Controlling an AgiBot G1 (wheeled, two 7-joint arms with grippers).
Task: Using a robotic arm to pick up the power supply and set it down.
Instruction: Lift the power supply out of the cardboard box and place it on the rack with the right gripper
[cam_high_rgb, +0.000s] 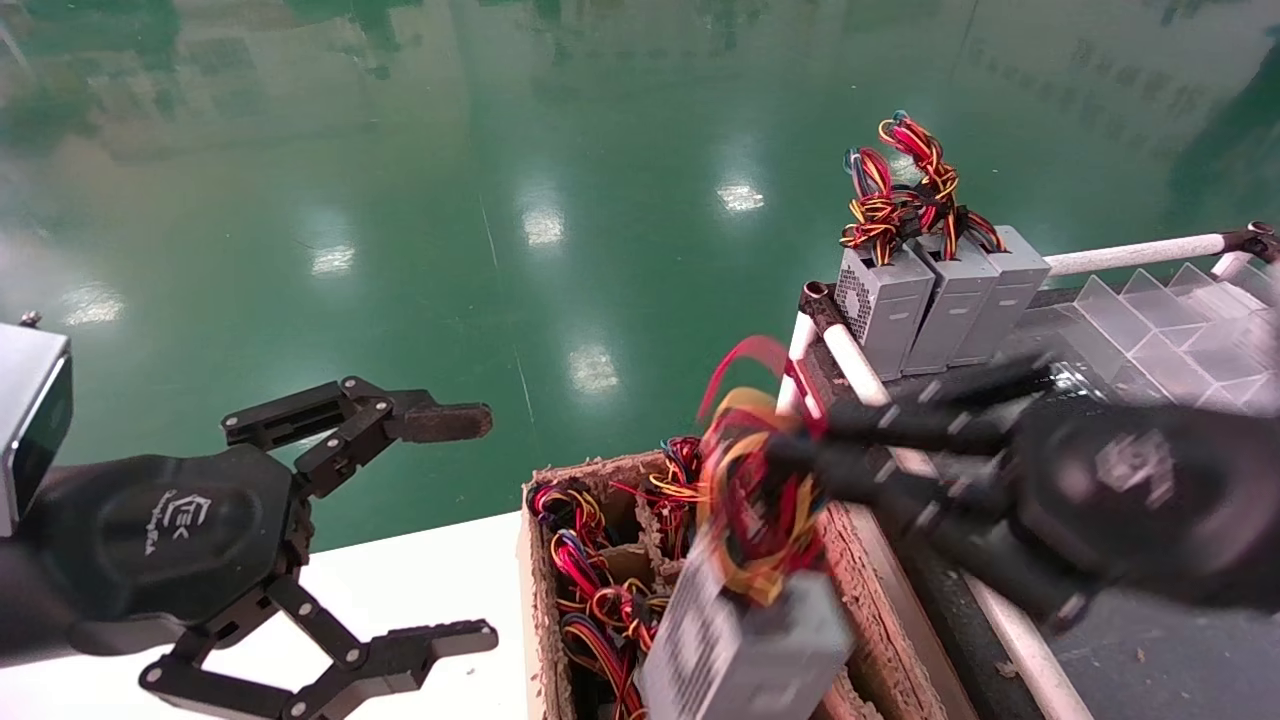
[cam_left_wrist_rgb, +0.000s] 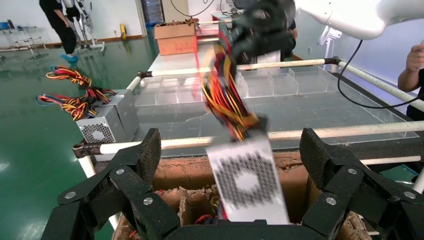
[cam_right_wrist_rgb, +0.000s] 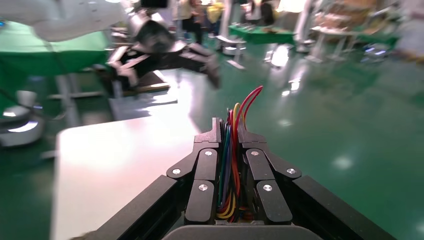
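— Gripping the wires is what my right gripper (cam_high_rgb: 800, 455) is doing now. It is shut tight on the wire bundle (cam_right_wrist_rgb: 231, 150), red and yellow and black all squeezed between my two black fingers (cam_right_wrist_rgb: 206, 170).

— And where is the power supply (cam_high_rgb: 745, 650)?

— It hangs under that bundle, up in the air, right over the cardboard box (cam_high_rgb: 870, 570) it sat in. It is tilted. From my left wrist view I can see its face full of little holes (cam_left_wrist_rgb: 247, 182).

— What about your other gripper?

— My left gripper (cam_high_rgb: 455, 530) is wide open and holds nothing. It waits over the white worktop (cam_high_rgb: 400, 590), just beside the box.

— So what must you do to do this well?

— I think I must go slow. The grey box hangs only by its wires, so it can swing like a toy on a string. If I go fast, it may bump the box edge or slip out.

— Where will you put it?

— I guess on the rack (cam_high_rgb: 1130, 330), next to the three power supplies (cam_high_rgb: 940, 295) that stand in a row by the white pipe (cam_high_rgb: 1130, 255). I should lift it high enough to clear the pipe rail first.

— And then?

— Lower it till its bottom sits flat. Only then let go of the wires, so it does not tip over.
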